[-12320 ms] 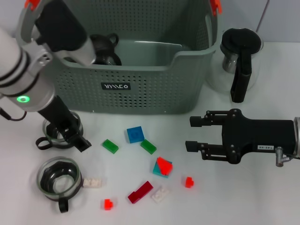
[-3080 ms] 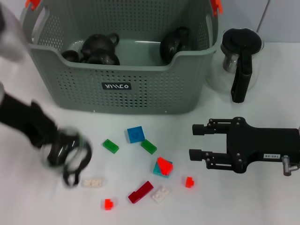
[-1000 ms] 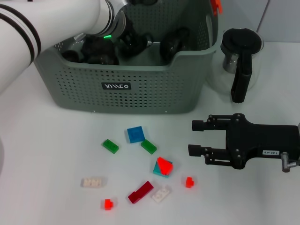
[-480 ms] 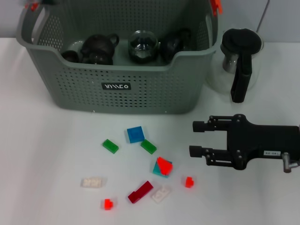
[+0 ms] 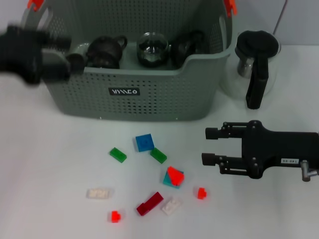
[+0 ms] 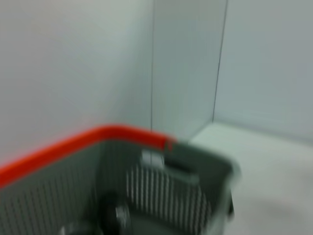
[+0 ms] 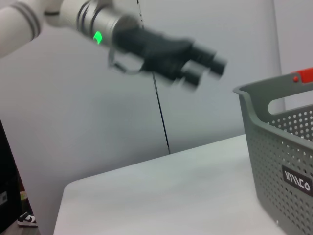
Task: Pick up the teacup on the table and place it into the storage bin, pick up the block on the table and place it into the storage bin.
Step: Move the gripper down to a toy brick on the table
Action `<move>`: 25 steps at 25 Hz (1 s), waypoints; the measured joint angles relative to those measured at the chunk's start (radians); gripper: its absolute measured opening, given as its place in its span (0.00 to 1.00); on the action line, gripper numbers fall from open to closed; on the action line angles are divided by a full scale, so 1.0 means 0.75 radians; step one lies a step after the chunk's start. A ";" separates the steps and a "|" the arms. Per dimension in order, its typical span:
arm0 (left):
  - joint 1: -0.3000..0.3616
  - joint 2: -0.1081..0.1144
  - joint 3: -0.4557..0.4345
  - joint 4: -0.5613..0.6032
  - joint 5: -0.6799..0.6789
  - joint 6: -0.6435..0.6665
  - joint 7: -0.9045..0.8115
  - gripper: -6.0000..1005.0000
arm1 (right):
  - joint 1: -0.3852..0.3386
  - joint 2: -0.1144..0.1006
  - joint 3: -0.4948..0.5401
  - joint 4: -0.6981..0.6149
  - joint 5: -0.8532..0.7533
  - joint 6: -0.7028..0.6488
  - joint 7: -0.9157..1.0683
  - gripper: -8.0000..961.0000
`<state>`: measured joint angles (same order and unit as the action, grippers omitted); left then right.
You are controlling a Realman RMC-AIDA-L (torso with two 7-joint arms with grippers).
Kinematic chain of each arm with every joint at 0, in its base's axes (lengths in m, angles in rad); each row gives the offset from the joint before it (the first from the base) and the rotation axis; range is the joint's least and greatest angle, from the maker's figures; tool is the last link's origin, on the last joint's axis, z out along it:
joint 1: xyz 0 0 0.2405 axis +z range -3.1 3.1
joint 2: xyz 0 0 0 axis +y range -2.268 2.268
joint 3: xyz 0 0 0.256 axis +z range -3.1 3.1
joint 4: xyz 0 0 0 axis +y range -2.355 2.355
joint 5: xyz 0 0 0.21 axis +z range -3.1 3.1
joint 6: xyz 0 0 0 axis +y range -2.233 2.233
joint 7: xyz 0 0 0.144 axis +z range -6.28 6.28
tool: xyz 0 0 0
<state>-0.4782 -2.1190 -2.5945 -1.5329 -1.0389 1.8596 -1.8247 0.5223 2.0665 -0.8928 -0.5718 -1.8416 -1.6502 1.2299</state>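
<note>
The storage bin (image 5: 149,89) stands at the back of the table. It holds a clear glass teacup (image 5: 152,47) between dark teaware (image 5: 104,50). My left gripper (image 5: 67,52) is blurred, open and empty, over the bin's left end. It also shows in the right wrist view (image 7: 200,71) beside the bin (image 7: 283,147). The left wrist view shows the bin's orange-edged rim (image 6: 73,147). Several small blocks lie on the table, among them a blue one (image 5: 144,142) and a teal one with a red piece on top (image 5: 173,177). My right gripper (image 5: 208,146) is open and empty, right of the blocks.
A clear glass pitcher (image 5: 256,59) with a black handle stands right of the bin. Green blocks (image 5: 117,155) (image 5: 158,155), red blocks (image 5: 201,193) (image 5: 115,216), a dark red block (image 5: 149,203) and white blocks (image 5: 98,193) are scattered on the white table in front of the bin.
The left arm let go of the glass teacup in the bin and left it. Its empty gripper now shows over the bin's left end. The right arm has barely moved.
</note>
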 joint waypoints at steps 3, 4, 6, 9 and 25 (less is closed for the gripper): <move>0.103 -0.026 0.043 -0.020 0.085 0.039 0.174 0.49 | -0.004 -0.005 0.000 0.000 -0.001 0.001 0.001 0.67; 0.111 -0.029 0.054 -0.016 0.122 0.053 0.190 0.51 | -0.007 -0.007 0.000 0.000 -0.001 0.002 0.001 0.67; 0.113 -0.031 0.081 0.008 0.191 0.071 0.204 0.56 | -0.010 -0.007 0.000 0.001 -0.001 0.003 0.001 0.67; 0.105 -0.033 0.153 0.087 0.308 0.047 0.228 0.62 | -0.011 -0.008 0.000 0.001 -0.001 0.007 0.001 0.67; 0.093 -0.061 0.557 0.396 0.521 -0.233 0.277 0.61 | -0.013 -0.004 0.000 0.004 -0.001 0.028 0.000 0.67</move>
<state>-0.4081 -2.1648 -2.1769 -1.2360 -0.6482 1.6849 -1.6169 0.5128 2.0637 -0.8928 -0.5690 -1.8423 -1.6291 1.2302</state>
